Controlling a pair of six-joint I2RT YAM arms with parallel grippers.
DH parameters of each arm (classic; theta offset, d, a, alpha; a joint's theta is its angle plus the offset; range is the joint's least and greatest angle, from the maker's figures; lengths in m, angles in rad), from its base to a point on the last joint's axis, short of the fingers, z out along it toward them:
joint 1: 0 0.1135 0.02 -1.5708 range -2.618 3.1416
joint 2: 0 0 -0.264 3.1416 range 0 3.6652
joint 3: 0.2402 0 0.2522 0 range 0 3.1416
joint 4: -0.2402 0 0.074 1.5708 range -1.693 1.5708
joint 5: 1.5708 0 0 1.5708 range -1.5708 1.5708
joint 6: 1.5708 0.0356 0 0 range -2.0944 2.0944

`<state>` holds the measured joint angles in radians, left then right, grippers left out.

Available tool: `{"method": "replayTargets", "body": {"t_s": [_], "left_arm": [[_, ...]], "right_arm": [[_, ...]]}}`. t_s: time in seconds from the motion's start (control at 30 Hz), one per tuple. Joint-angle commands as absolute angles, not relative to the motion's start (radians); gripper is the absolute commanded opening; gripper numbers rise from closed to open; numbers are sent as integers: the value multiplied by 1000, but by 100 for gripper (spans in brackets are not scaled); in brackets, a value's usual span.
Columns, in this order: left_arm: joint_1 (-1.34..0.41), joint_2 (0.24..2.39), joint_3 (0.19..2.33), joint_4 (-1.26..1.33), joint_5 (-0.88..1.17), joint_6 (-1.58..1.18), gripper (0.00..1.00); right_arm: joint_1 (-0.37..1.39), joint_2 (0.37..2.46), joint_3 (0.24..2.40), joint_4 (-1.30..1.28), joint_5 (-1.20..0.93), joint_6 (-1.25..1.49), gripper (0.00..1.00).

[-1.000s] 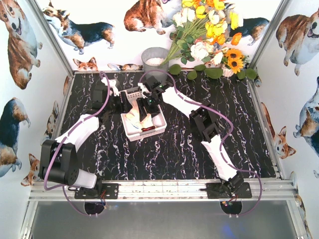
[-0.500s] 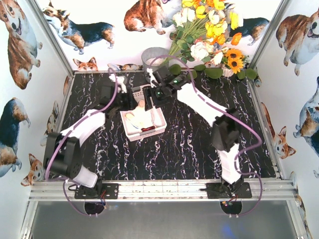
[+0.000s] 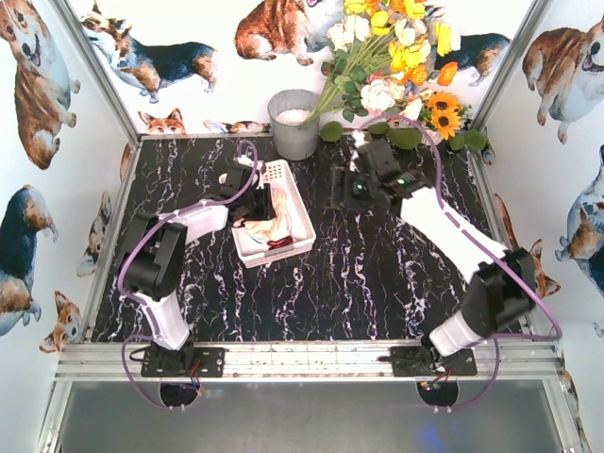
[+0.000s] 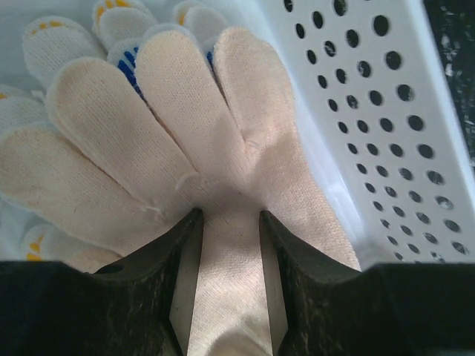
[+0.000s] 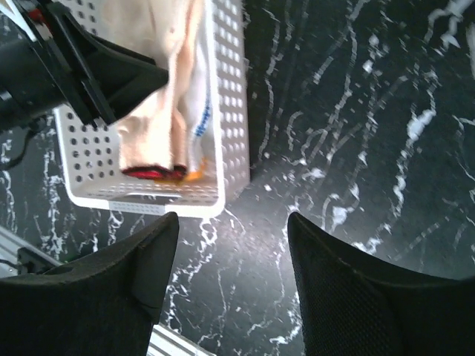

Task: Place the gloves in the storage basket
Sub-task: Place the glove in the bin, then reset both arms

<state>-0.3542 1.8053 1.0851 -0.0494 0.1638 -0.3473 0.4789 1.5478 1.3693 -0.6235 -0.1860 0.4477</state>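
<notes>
Seemingly little is left to do. The beige glove with red trim (image 4: 215, 148) lies inside the shallow white perforated plastic basket (image 3: 279, 255), spread over white knit gloves (image 4: 52, 37) with orange-yellow marks and a blue-dotted one (image 4: 126, 63). The left claw (image 4: 230, 219) is down in the basket, its jaws at the beige glove's palm, just below the fingers. What remains, I judge, is to let go and lift out. In the top view I see no glove loose on the black marbled tabletop (image 3: 377, 274), though the arms may hide some.

The right claw (image 5: 230, 222) hangs over bare tabletop, well apart from the basket, jaws spread wide with nothing between them. A grey metal bucket (image 3: 294, 127) stands near the basket's far end, with a bunch of yellow and white flowers (image 3: 396, 47) beyond it. Neither blocks the left arm's way out.
</notes>
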Motion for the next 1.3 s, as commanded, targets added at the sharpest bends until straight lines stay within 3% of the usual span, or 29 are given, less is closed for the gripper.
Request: {"method": "replayTargets", "body": {"t_s": [0.0, 0.27, 0.37, 0.57, 0.73, 0.87, 1.0, 1.27], "left_arm": [[-349, 1868, 1139, -21, 109, -333, 32], [-403, 1783, 1188, -69, 146, -306, 40], [-414, 1700, 1171, -87, 155, -308, 47], [-409, 1489, 1140, -186, 104, -211, 66], [-224, 1279, 1003, -182, 75, -195, 86], [-41, 1165, 856, -93, 53, -222, 100], [67, 1116, 646, 103, -8, -286, 100], [63, 1120, 332, 605, -253, -191, 100]], "right_arm": [[443, 1430, 1280, -531, -150, 474, 62], [379, 1284, 1180, -570, -123, 473, 63], [367, 1227, 1158, -587, -94, 471, 63], [257, 1127, 1085, -598, -122, 455, 73], [25, 1014, 927, -522, -161, 410, 80], [-43, 893, 746, -364, 6, 319, 84], [-44, 787, 518, -81, 81, 204, 86], [-42, 772, 215, 382, 107, 93, 93]]}}
